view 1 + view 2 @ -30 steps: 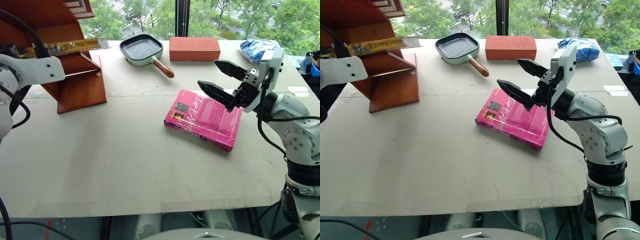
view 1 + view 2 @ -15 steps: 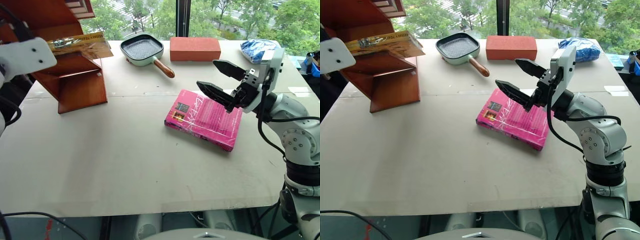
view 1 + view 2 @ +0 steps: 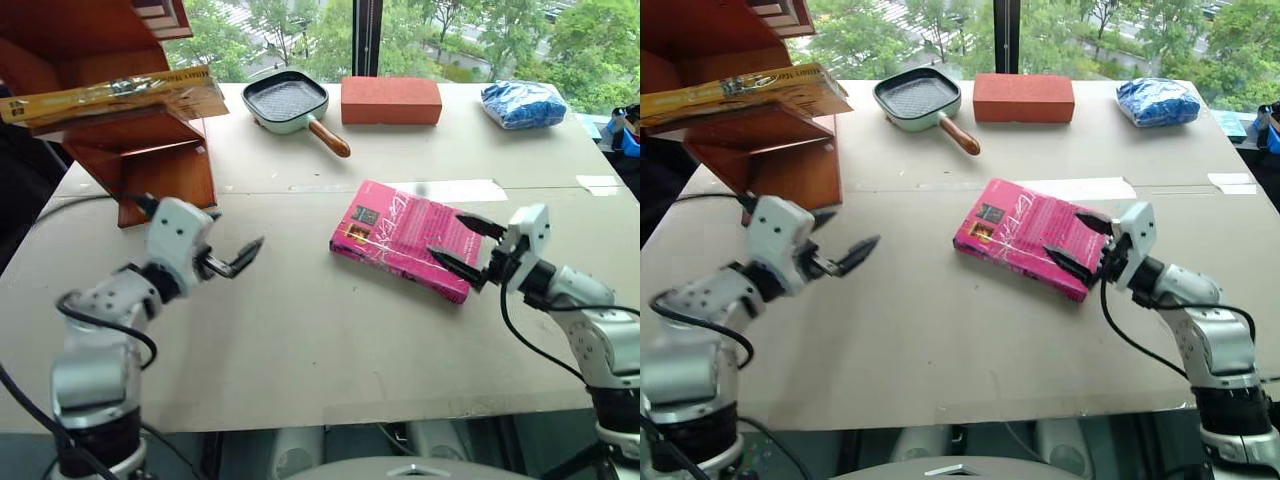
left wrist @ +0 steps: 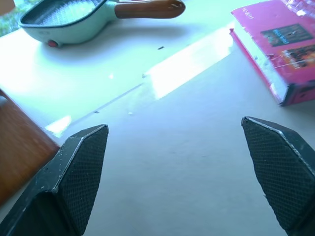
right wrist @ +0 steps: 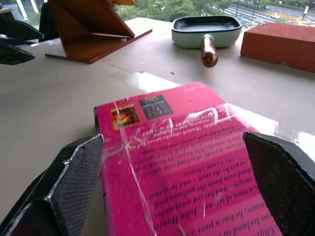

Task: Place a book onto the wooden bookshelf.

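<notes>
Yellow book [image 3: 110, 96] lies flat on a slanted board of the wooden bookshelf [image 3: 150, 150], at the far left of the desk [image 3: 280, 340]. One end of the book sticks out past the shelf edge toward the pan. Nothing is gripping it.

Left gripper [image 3: 215, 258] hangs low over the desk, in front of the shelf and clear of it. Fingers [image 4: 78, 162] spread wide, nothing between them, pointing toward the middle of the desk. Left wrist view: bare desk between the fingertips, the pan and a corner of the pink book beyond them.

Right gripper [image 3: 468, 247] sits at the near right corner of the pink book [image 3: 405, 236], fingers wide apart and empty. One finger is over the cover and the other is by the book's near edge. Can't tell if either touches it. Right wrist view looks straight across the pink cover between the two fingers [image 5: 74, 172].

Pink book lies flat mid-desk, back cover up, well apart from the shelf.

Far edge of the desk, left to right: green square pan [image 3: 285, 100] with a wooden handle, red brick [image 3: 391, 99], blue bag [image 3: 522, 103]. All are well apart from both grippers.
</notes>
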